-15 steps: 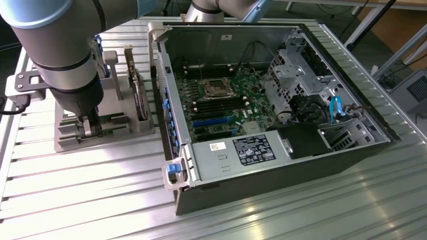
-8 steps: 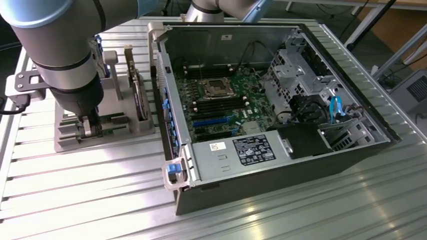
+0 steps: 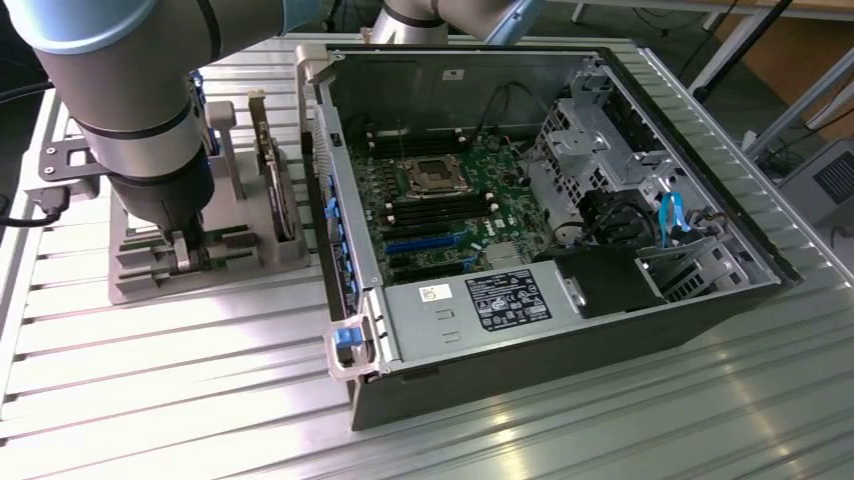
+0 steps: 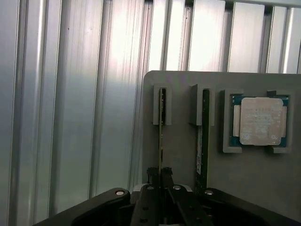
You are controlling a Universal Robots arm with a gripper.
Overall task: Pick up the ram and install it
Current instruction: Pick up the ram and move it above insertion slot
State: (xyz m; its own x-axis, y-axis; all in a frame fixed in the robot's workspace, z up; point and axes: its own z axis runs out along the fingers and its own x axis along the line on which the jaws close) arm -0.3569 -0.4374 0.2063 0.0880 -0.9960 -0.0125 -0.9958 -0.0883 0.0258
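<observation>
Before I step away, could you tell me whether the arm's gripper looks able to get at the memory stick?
Probably yes: the gripper sits at the memory stick, which stands on edge in the grey stand, and the neighbouring card stands apart.

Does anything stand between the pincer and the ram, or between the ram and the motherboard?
Nothing visible between pincer and ram: the pincer is right at the ram's edge in the grey holder. Between holder and motherboard stands the open case's side wall; the slots themselves lie uncovered.
</observation>
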